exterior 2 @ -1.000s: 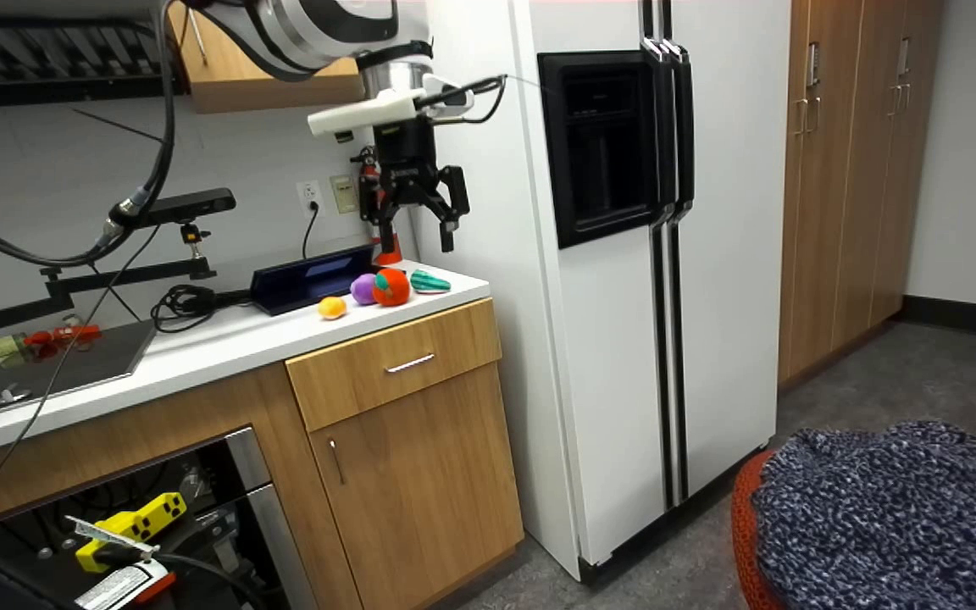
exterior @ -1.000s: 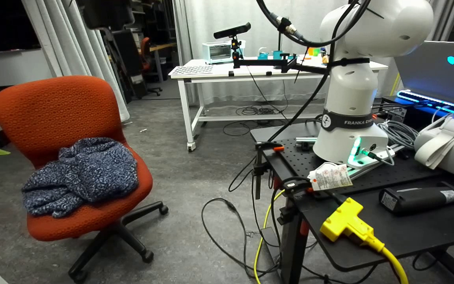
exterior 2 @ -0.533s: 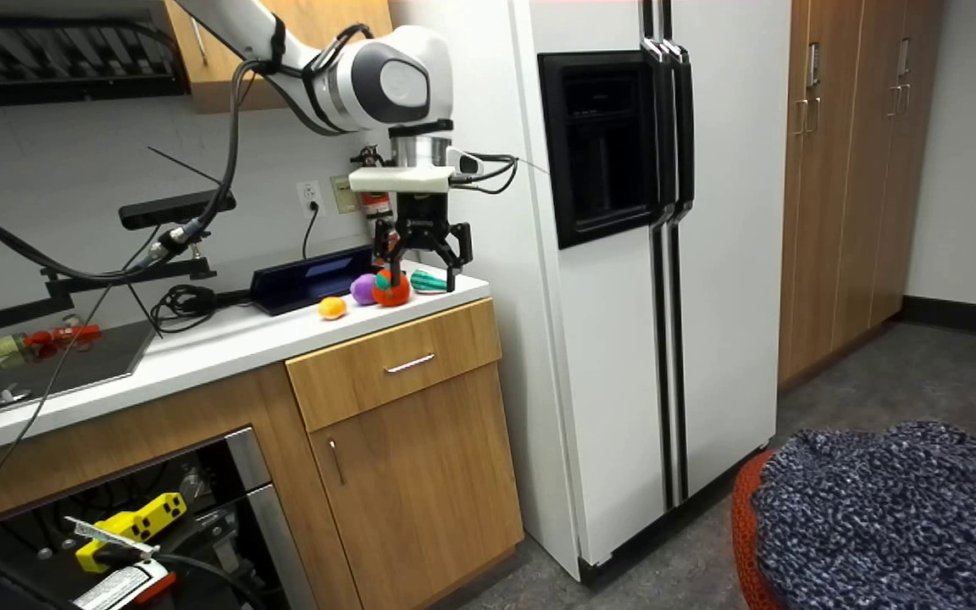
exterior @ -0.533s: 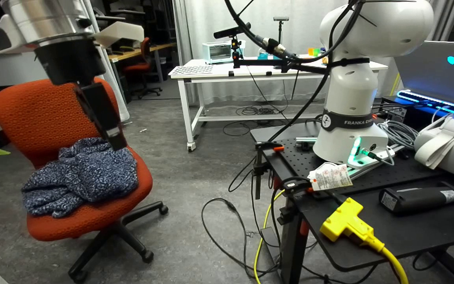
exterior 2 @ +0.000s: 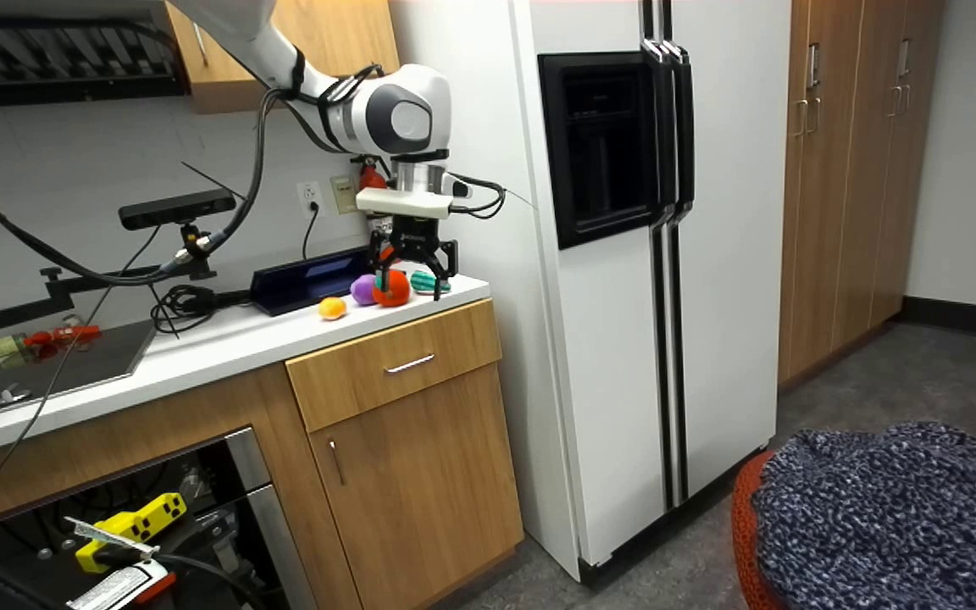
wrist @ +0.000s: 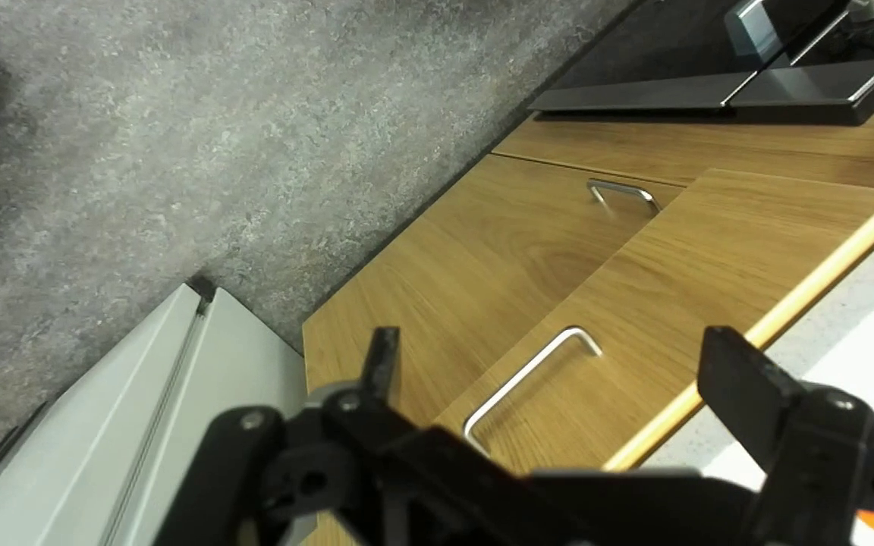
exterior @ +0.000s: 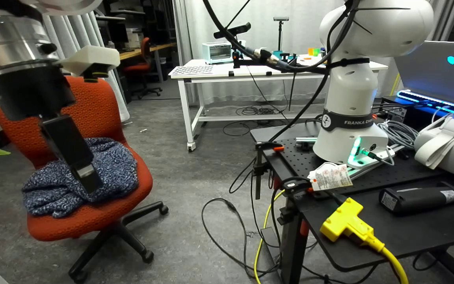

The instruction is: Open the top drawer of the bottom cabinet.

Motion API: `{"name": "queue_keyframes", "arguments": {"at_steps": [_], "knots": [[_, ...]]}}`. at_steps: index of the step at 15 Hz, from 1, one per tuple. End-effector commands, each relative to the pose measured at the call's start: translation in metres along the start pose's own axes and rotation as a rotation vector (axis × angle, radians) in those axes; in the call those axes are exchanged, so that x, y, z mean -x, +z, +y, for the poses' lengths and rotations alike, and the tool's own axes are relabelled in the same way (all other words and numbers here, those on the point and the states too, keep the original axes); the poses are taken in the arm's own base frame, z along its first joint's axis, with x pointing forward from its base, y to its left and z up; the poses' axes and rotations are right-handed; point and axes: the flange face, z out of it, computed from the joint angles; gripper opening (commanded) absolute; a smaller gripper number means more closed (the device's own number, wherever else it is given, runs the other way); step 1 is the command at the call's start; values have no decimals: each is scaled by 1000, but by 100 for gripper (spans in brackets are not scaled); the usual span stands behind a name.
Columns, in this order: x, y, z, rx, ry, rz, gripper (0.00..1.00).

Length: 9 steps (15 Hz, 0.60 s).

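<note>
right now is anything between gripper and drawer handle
Nothing visible: the wrist view shows the handle of the top drawer framed by the open gripper. The red toy rests on the counter, above the drawer.

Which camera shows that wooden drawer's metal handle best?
The wrist view, since the drawer handle appears largest there. In an exterior view the drawer handle looks small; an exterior view with the white table doesn't show it.

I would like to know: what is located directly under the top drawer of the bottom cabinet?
A wooden door with a thin metal handle sits directly under the top drawer. Whatever may be behind this door cannot be seen, because the door covers it.
</note>
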Motion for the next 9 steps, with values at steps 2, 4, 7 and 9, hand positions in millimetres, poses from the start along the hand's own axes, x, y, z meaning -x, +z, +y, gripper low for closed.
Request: {"name": "queue_keyframes", "arguments": {"at_steps": [2, 4, 7, 9], "knots": [[-1, -1, 0, 0, -2, 0, 100], [-1, -2, 1, 0, -3, 1, 100], [-4, 1, 14, -37, 13, 148, 100], [-11, 9, 26, -54, 41, 250, 100]]}}
